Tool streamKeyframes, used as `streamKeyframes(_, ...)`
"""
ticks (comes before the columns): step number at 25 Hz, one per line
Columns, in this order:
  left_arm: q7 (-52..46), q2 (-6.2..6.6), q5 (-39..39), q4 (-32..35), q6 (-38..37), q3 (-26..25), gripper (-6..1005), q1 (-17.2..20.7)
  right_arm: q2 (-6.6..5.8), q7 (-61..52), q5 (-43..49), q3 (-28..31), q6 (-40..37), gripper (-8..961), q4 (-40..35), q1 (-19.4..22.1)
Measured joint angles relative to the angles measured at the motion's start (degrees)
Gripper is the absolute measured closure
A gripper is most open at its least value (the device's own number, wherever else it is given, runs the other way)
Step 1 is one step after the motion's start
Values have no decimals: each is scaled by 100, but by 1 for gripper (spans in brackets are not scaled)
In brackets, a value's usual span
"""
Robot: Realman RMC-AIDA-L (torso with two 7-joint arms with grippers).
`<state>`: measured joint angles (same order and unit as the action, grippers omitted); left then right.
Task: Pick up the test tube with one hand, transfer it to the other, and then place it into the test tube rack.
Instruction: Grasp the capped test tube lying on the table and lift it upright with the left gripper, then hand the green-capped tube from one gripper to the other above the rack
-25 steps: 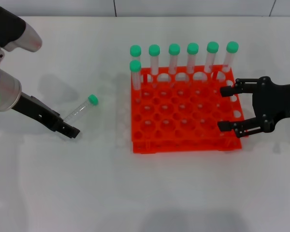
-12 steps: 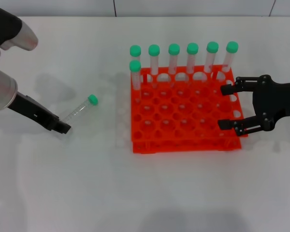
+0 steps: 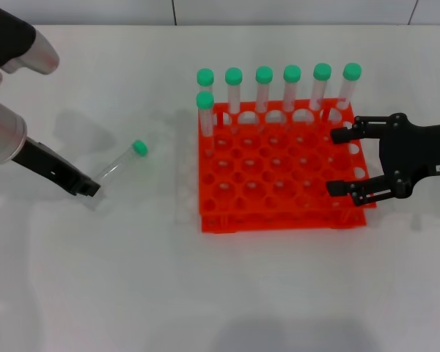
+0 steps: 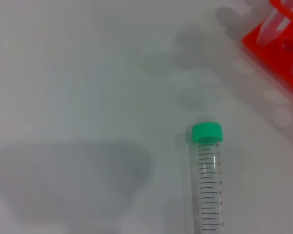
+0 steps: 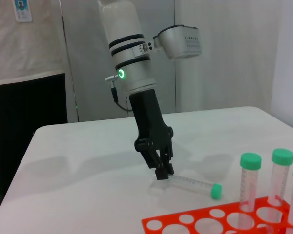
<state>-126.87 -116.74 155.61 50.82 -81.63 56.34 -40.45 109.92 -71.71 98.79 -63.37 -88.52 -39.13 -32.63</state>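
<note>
Lying flat on the surface [image 3: 132, 279], your tube [image 3: 118, 164] starts just ahead of the left pincer [image 3: 90, 190], its length running on from the pincer tip, round end nearest, green cap [image 3: 139, 147] farthest. That pincer's fingers look together. Your right pincer [image 3: 340, 161] hovers spread wide over the rack [image 3: 279, 213], well apart from the tube, so the left is nearer.
</note>
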Motion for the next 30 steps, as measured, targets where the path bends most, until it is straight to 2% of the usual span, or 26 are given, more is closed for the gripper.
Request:
streamKeyframes(2, -2, -1, 28, -41, 24, -2, 820, -8, 12, 0, 0, 0, 8, 84, -10, -7)
streamKeyframes(12, -24, -9, 72, -155, 162, -1, 819, -82, 18, 0, 0, 0, 20, 84, -16, -10)
streamKeyframes(14, -24, -35, 51, -31, 127, -12, 819, -88, 1, -1, 0, 3, 20, 84, -16, -1)
streamKeyframes(17, -25, -106, -89, 507, 0, -38, 819, 30, -15, -6, 0, 6, 20, 85, -16, 6)
streamKeyframes(22, 76, -222, -858, 1715, -88, -3, 818, 521, -19, -9, 0, 9, 20, 85, -16, 4)
streamKeyframes(25, 337, -244, -1469, 2088, 22, 6, 818, 786, -19, -9, -3, 10, 19, 85, -16, 5)
streamKeyframes(30, 1106, -246, -2642, 2318, 328, 1, 818, 1157, -8, -5, -33, 10, 20, 85, -16, 33)
